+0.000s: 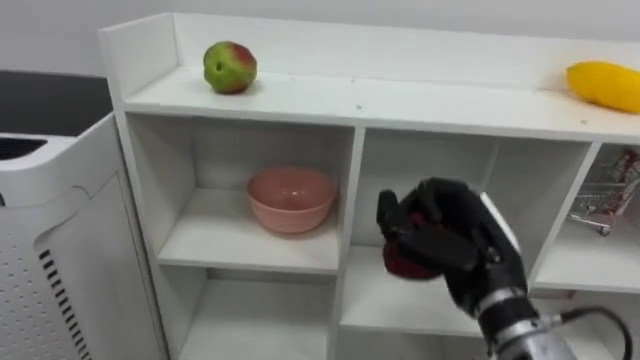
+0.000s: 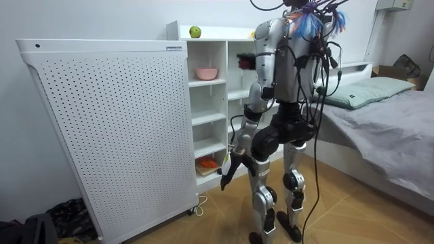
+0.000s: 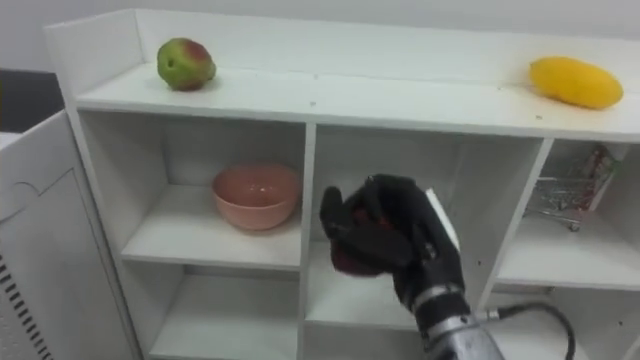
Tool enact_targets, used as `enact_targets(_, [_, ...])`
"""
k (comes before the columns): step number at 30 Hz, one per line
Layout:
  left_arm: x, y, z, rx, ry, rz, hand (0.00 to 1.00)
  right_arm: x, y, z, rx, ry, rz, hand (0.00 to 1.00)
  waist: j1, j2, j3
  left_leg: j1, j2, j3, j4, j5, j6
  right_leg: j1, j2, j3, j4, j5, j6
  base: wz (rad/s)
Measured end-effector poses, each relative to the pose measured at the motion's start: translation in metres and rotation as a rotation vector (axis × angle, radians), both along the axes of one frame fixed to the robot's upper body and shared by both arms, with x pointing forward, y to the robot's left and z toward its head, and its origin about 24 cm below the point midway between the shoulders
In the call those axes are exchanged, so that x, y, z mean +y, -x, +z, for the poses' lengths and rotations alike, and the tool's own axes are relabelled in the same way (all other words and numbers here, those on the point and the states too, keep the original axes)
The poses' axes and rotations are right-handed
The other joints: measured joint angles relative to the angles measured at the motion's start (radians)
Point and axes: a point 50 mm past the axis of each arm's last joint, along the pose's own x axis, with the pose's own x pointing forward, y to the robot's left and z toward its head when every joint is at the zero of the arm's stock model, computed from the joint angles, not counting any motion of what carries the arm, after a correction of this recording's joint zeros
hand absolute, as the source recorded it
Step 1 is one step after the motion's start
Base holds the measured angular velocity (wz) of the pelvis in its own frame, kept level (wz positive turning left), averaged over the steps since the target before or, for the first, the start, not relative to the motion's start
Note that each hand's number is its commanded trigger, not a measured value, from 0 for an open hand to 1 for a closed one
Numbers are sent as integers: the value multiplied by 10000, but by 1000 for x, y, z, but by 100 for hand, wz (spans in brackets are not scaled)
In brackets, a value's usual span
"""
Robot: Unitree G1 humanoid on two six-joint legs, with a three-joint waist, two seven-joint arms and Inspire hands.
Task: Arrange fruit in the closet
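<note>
- Standing close before the white shelf unit (image 1: 350, 200), the robot faced its open compartments; in the room view a white perforated panel (image 2: 102, 129) stood against the unit on the room view's left, and a bed (image 2: 380, 115) lay on the room view's right.
- The right robot hand (image 1: 455, 240) was raised in front of the upper middle compartment, its dark fingers curled tightly around a dark red fruit (image 1: 405, 263).
- The dark red fruit sat inside that grasp, showing on the side of the right robot hand towards the unit's central divider, below the curled fingers and well above the middle compartment's shelf board. It did not touch the board.
- A pink bowl (image 1: 291, 198) stood upright in the upper left compartment, one divider away from the held fruit and apart from the right robot hand.
- On the top board a green-and-red apple (image 1: 230, 67) rested near the left end and a yellow fruit (image 1: 605, 85) near the right end, both well above the right robot hand.
- A small wire shopping cart (image 1: 605, 195) stood in the upper right compartment.
- The left robot hand (image 2: 227, 173) hung low at the robot's side in the room view, level with the lower shelves; how far open it was could not be told.
- Something orange (image 2: 207, 163) lay in a low compartment, too small to name.
</note>
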Motion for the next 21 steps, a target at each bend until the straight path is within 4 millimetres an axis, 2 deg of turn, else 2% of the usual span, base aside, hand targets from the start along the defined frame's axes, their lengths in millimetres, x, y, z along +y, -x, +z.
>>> enact_targets(3, [-6,-8,-1,-186,77,60,0,-4,1,-27,1326,-1418,-171,100,39,146,11,-518,-14,8,243,9,6,-598,-107,34,353,-3,-1,2])
enact_targets(6, [-9,-5,-2,-75,57,74,0,-11,4,-54,2563,-2342,-513,100,100,175,22,-790,-21,3,362,25,28,-875,-161,8,518,-6,2,1])
enact_targets(9, [-12,-2,-4,51,229,406,0,-19,8,-75,3540,-3773,-1035,100,102,204,70,-1246,-29,-5,705,26,34,-1382,-315,-109,978,-67,-1,6])
enact_targets(11, [-14,-4,-4,48,335,494,0,-22,12,-87,4080,-4438,-1385,100,142,228,124,-1699,-61,-2,977,23,38,-1841,-387,-174,1329,-88,-5,6])
enact_targets(13, [-14,-6,-4,-33,417,707,0,-25,15,-97,4520,-5203,-1698,100,201,199,219,-2390,-149,0,1424,14,54,-2596,-544,-181,1908,-210,-52,2])
enact_targets(14, [-15,-7,-4,-72,443,766,0,-26,16,-97,4555,-5405,-1760,100,208,180,252,-2611,-195,1,1592,4,72,-2822,-598,-175,2105,-294,-74,10])
enact_targets(15, [-15,-10,-3,-176,504,909,0,-28,15,-96,4541,-5998,-1917,100,223,179,319,-3094,-266,5,1912,-26,122,-3299,-721,-171,2496,-438,-105,12])
enact_targets(16, [-15,-12,-3,-260,554,1052,0,-31,13,-96,4541,-6525,-2127,100,245,177,337,-3563,-325,-1,2193,-31,132,-3780,-861,-164,2862,-500,-153,13])
enact_targets(21, [-14,-19,-1,-579,662,1359,0,-43,1,-90,4269,-8264,-2824,100,366,169,355,-5251,-397,-11,3111,-81,147,-5476,-1089,-153,3924,-742,-266,16])
